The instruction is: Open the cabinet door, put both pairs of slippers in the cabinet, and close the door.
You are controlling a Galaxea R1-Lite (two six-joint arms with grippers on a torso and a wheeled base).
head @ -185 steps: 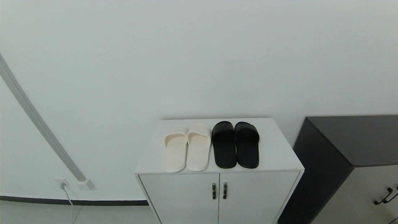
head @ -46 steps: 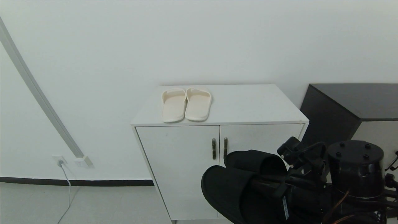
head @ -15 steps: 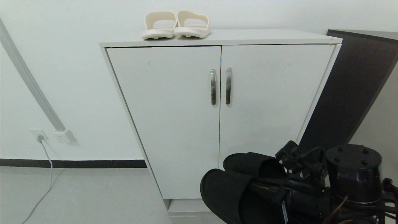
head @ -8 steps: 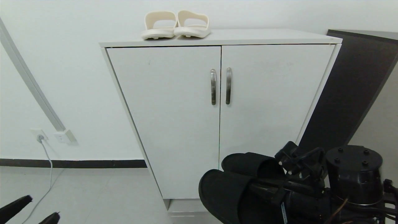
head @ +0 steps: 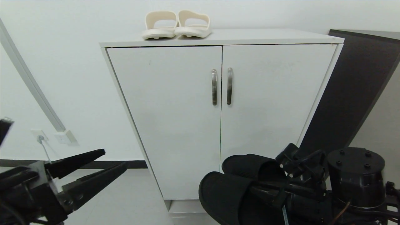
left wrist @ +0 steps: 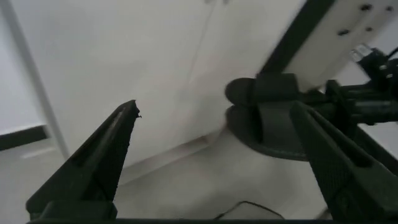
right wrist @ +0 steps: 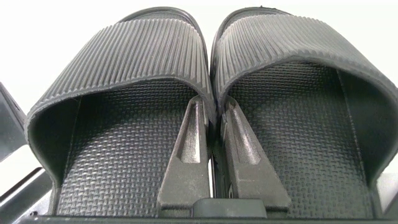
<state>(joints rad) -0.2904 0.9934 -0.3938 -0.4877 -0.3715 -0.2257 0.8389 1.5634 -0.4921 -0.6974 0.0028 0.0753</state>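
The white cabinet (head: 175, 118) stands with both doors shut, its two metal handles (head: 214, 87) side by side at the middle. The cream slippers (head: 176, 24) lie on its top. Low at the right, in front of the right door, my right gripper (right wrist: 213, 106) is shut on the black slippers (head: 232, 190) (right wrist: 137, 130), pinching their inner walls together. My left gripper (head: 115, 158) (left wrist: 214, 112) hangs open and holds nothing, low at the left, short of the left door. Across its fingers the black slippers (left wrist: 273, 118) appear.
A dark cabinet (head: 353, 87) stands against the white one's right side. On the wall at the left are a slanted grey conduit (head: 28, 78) and an outlet (head: 39, 137) with a cable running to the floor.
My left gripper has risen into the head view from the lower left corner, fingers open. The right gripper with the black slippers, taken earlier off the cabinet top, has barely shifted.
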